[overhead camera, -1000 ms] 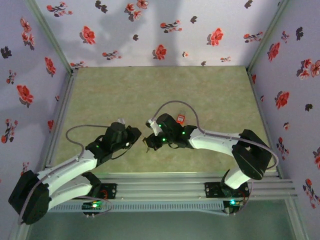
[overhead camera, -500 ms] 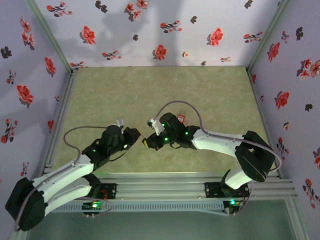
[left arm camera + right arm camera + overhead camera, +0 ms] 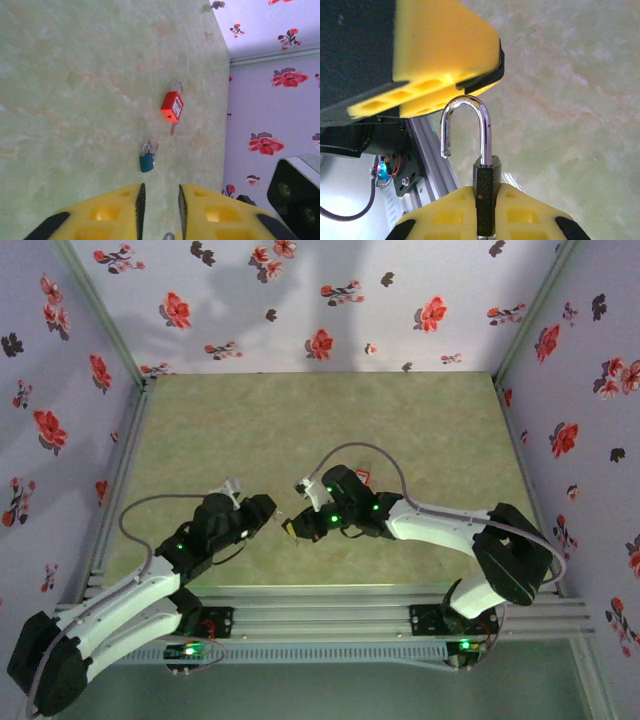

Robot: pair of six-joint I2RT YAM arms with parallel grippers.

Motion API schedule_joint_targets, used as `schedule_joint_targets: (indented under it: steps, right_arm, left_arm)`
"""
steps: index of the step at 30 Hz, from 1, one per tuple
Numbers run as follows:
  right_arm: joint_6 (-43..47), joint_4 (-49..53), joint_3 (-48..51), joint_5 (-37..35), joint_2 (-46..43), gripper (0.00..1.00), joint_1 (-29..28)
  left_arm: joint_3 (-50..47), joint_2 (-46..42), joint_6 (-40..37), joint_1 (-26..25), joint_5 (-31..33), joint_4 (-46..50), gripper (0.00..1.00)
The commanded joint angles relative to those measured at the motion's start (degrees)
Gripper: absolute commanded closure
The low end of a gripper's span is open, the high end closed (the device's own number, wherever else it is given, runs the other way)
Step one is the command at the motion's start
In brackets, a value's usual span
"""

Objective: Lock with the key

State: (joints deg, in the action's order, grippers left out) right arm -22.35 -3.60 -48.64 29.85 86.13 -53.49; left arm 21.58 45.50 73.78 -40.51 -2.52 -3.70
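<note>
While the right gripper (image 3: 486, 210) stays clamped on the padlock (image 3: 486, 172), the left gripper (image 3: 160, 200) has drawn back a little from it, seemingly ajar.

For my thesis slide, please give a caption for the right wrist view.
The right gripper holds a dark padlock in its jaws, shackle open, close to the left gripper.

Left pincer (image 3: 268, 516) and right pincer (image 3: 296, 527) face each other, close together, low over bench (image 3: 300, 420) front. Red padlock (image 3: 362, 476) half-hidden behind the right arm.
</note>
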Motion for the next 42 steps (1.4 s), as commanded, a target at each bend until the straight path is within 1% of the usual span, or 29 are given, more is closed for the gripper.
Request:
schedule_joint_targets:
  steps: [1, 9, 12, 19, 30, 37, 42]
  right_arm:
    - [-0.5, -0.7, 0.4, 1.7, -1.9, 1.00, 0.5]
    - [-1.5, -1.9, 1.2, 1.5, -2.6, 1.00, 1.1]
    - [-1.8, -1.8, 1.4, 0.6, -2.6, 1.00, 1.5]
    - [-2.5, -2.4, 1.4, 0.8, -2.3, 1.00, 1.9]
    - [-3.1, -3.3, 1.6, 2.4, -2.2, 1.00, 1.8]
    - [-3.3, -3.9, 2.0, 3.4, -2.7, 1.00, 2.1]
    - [-3.5, -4.2, 2.1, 4.5, -2.6, 1.00, 2.1]
  left_arm:
    - [-0.5, -1.7, -1.8, 0.4, 0.8, 2.7, 0.65]
    - [-2.1, -4.8, -1.1, 0.6, -1.0, 4.4, 0.53]
    - [-2.4, -6.3, -0.6, 0.5, -2.5, 4.9, 0.50]
    - [-4.1, -7.8, 1.2, -0.1, -6.7, 4.1, 0.46]
    - [-4.1, -7.5, -0.5, -0.8, -7.0, 4.2, 0.48]
    - [-4.1, -7.3, -1.3, -0.7, -7.0, 4.6, 0.56]
    - [-4.2, -7.4, -1.7, -0.6, -7.0, 4.8, 0.58]
